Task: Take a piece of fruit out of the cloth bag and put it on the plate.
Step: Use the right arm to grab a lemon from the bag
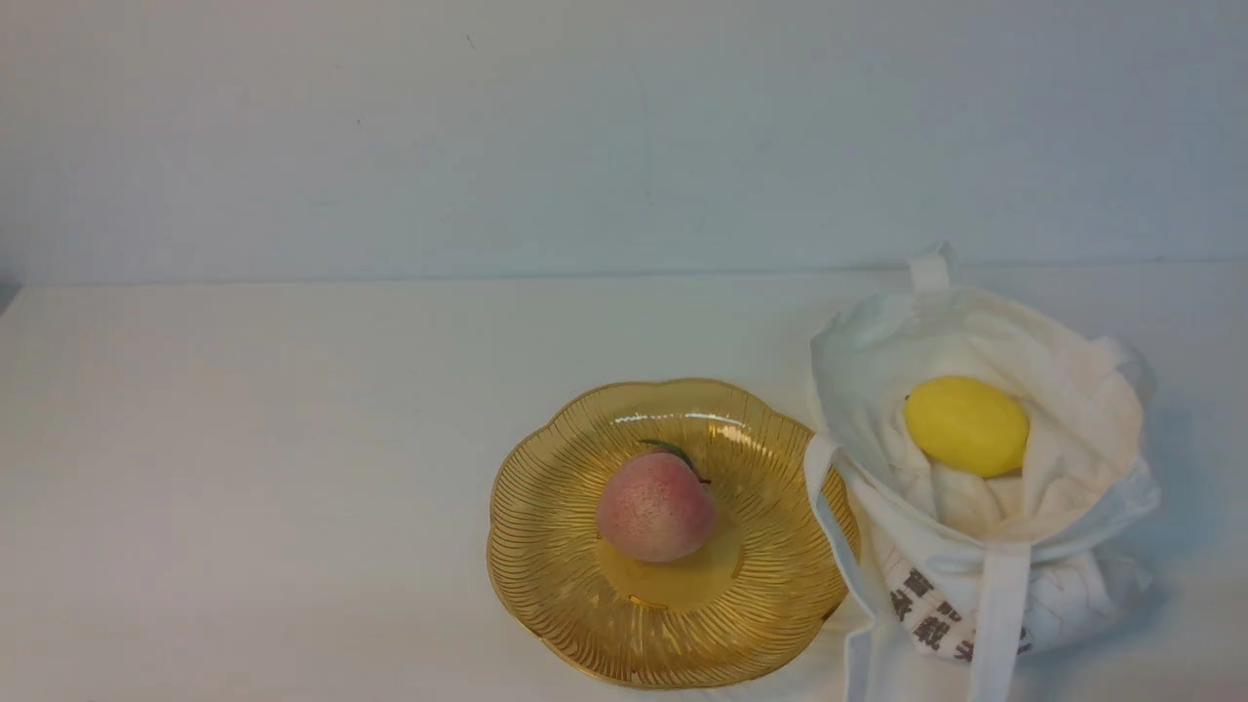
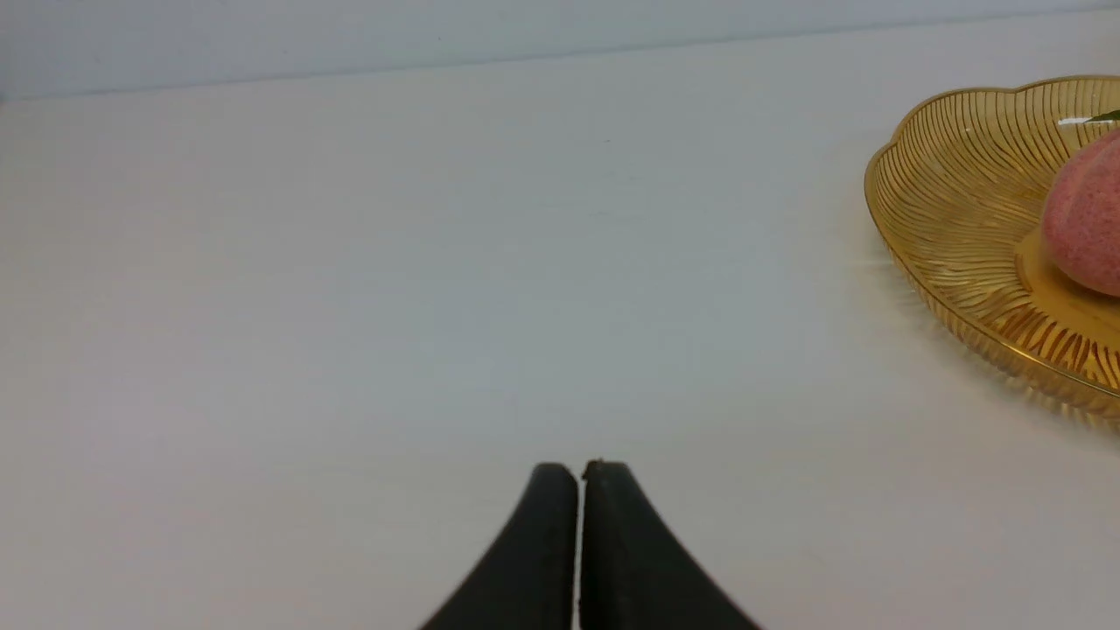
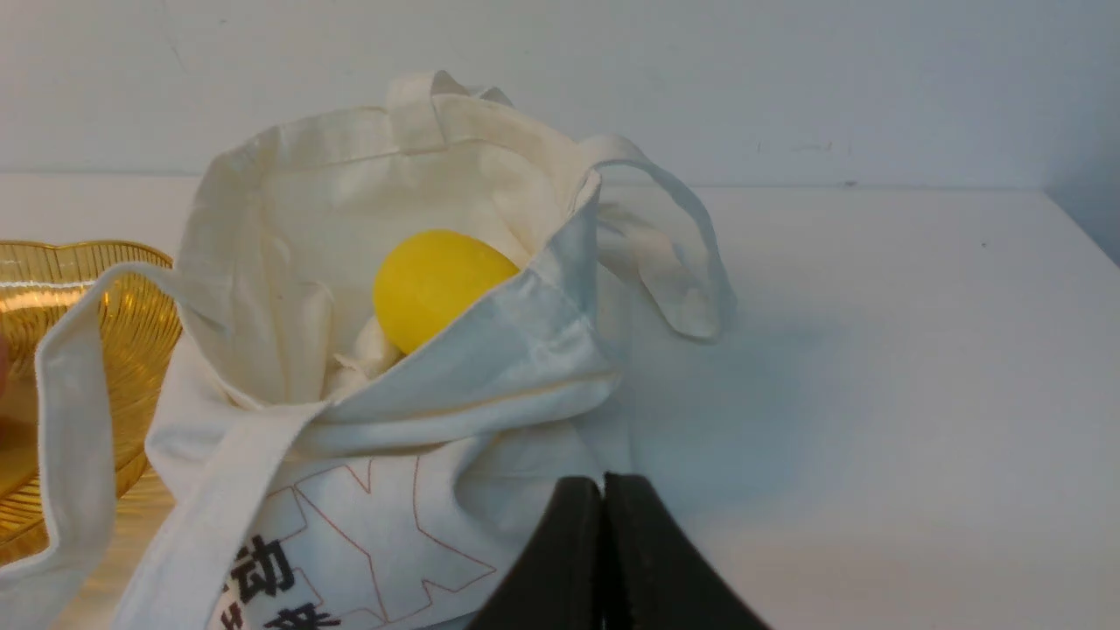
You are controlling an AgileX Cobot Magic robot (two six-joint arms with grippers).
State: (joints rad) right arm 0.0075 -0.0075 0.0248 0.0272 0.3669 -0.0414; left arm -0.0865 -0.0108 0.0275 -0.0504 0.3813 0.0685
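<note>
Smooth yellow oval lemon (image 1: 966,426): in soft white cloth bag (image 1: 990,616), waiting to come out (peach on plate already)
Right claw (image 3: 604,483): pressed together; spread first, then reach in

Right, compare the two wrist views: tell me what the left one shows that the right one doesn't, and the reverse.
Only the left wrist view shows the left tool, shut, and the peach's leaf.

Only the right wrist view shows the lemon, the white cloth bag around it with its straps and dark printing, and the right tool, also shut.

Both show part of the amber plate, part of the pink peach, the white table and the pale wall.
</note>
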